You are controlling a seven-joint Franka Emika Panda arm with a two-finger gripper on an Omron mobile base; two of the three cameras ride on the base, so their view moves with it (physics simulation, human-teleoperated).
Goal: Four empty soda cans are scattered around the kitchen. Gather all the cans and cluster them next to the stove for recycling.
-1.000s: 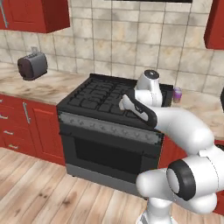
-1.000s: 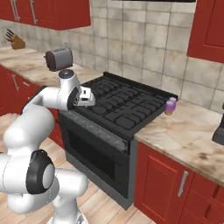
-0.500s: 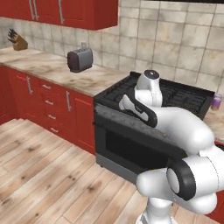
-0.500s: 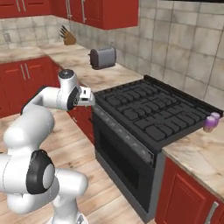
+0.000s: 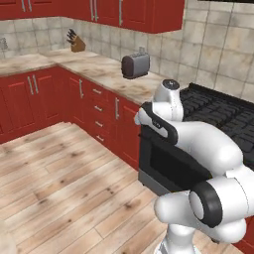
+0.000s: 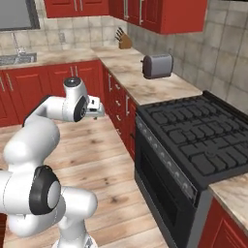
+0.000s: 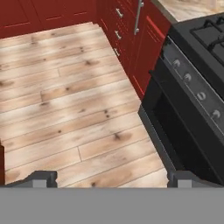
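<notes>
The stove point(image 6: 193, 145) is being cropped in every view: the left base view is showing only part of its black grates point(image 5: 218, 111) behind the white arm, which is hiding most of the oven front, and the hand view is catching just a corner of the cooktop, the grey knob strip point(image 7: 197, 94) and the dark oven door point(image 7: 183, 140) running off the right edge. In the right base view the stove is sitting between two stretches of beige marbled desk point(image 6: 145, 82), its long side running along the cabinet line, away from the camera toward the tiled wall, and its oven door is facing out over the wooden floor point(image 6: 106, 160).

The end effector point(image 6: 99, 110) is hanging over the floor in front of the red drawers point(image 6: 118, 104), left of the stove's front corner and well apart from it. In the hand view its two dark fingertips point(image 7: 41, 178) are standing far apart at the bottom corners, with bare floor planks point(image 7: 78, 109) between them, so the jaws are spread wide and holding nothing. In the left base view the arm's own wrist is covering the end effector, so its fingers are hard to make out there.

A grey toaster point(image 6: 157, 65) is sitting on the desk beyond the stove, and a knife block point(image 6: 123, 41) is standing farther back in the corner. A sink point(image 6: 17, 58) is being cut off at the left edge of the right base view.
</notes>
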